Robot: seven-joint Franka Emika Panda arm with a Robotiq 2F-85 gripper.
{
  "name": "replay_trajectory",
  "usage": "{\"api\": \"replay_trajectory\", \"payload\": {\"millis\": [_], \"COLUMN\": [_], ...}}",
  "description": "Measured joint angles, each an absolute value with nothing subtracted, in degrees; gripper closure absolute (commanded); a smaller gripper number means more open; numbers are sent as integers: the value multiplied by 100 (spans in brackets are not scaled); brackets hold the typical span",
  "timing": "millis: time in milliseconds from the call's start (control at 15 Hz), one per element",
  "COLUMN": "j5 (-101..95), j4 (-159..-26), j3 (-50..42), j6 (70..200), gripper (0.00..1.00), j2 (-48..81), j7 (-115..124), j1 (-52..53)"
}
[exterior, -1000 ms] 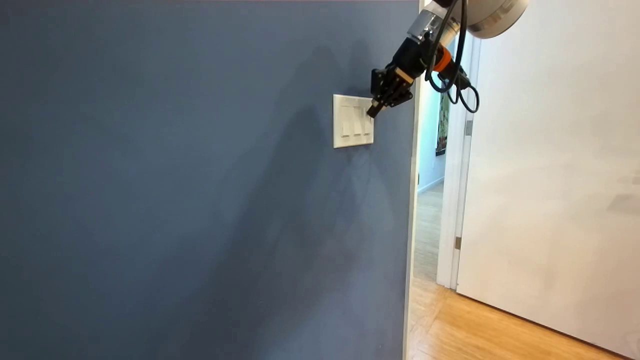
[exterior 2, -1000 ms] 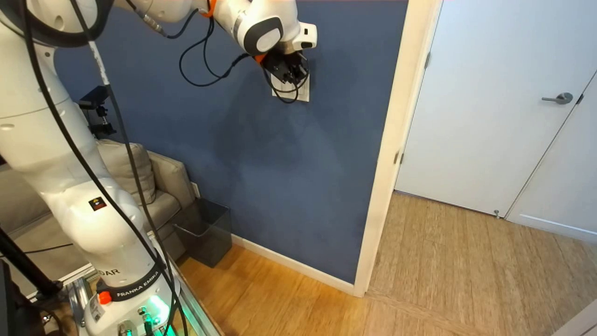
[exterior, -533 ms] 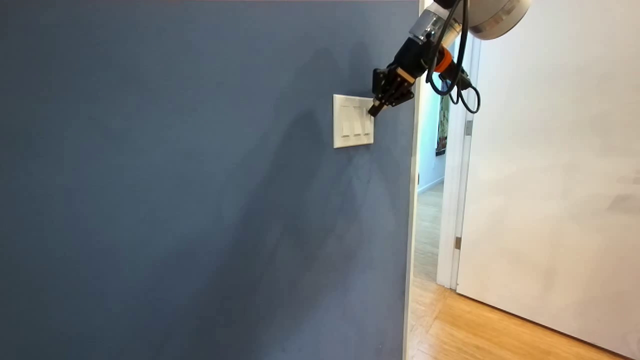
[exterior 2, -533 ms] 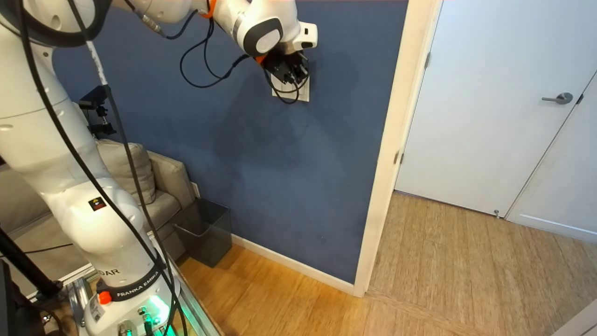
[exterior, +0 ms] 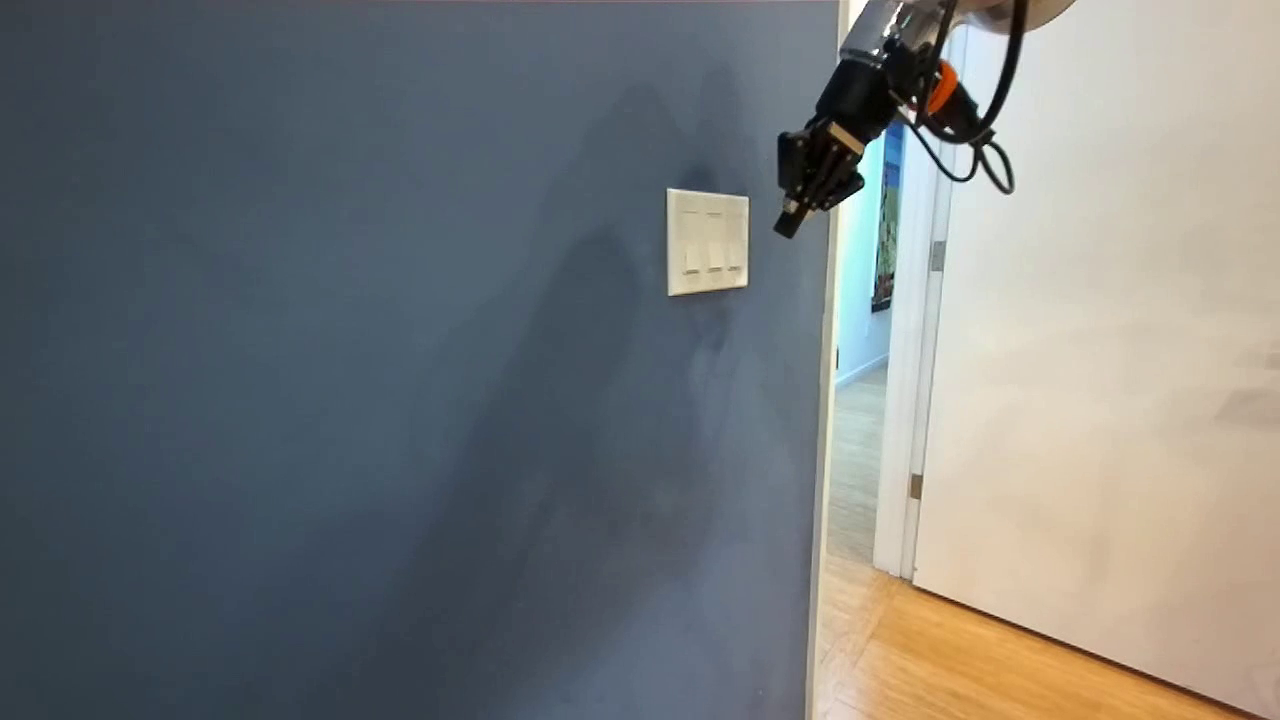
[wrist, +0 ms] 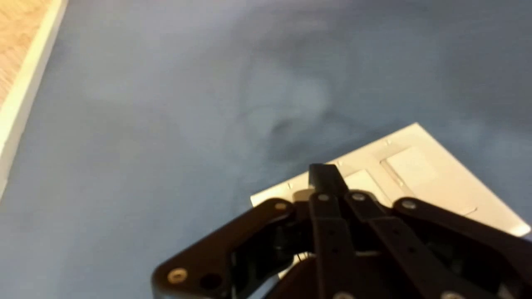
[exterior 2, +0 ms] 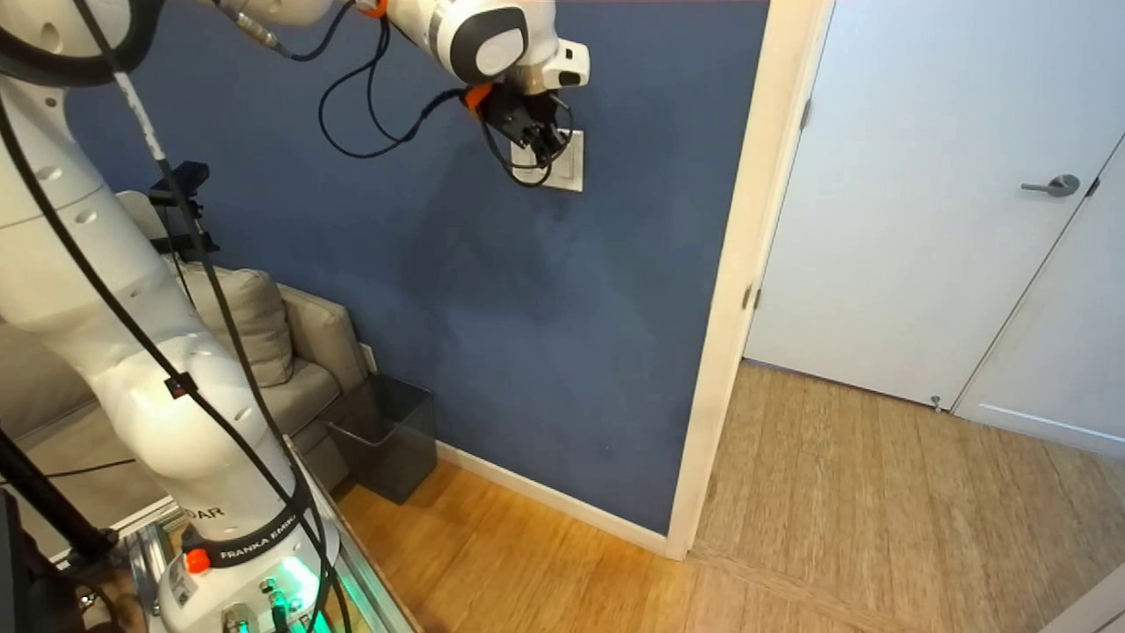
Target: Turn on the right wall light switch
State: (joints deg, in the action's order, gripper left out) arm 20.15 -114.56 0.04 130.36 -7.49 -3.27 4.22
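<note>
Right wall light switch: rightmost toggle of the white plate on the blue wall. Tool: pressed together, apart from the plate. In an exterior view, tool and cable partly cover it; sofa and bin stand lower.

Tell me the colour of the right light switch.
The right light switch is white, clearest in an exterior view.

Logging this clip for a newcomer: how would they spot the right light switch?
Start at the blue wall and look beside the pale door frame. A squarish white plate there holds three switches in a row. The right light switch is the one nearest the door frame.
</note>
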Motion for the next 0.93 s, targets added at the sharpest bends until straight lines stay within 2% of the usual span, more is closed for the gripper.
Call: {"api": "replay_trajectory", "payload": {"millis": [333, 667, 933], "j5": [1261, 607, 405], "j4": [-11668, -11892, -12116], "j3": [2, 80, 60], "j6": [11142, 9828, 9093], "gripper": [32, 0, 0], "j2": [-1713, -2649, -3300], "j7": [369, 1230, 1267], "j1": [200, -32, -218]}}
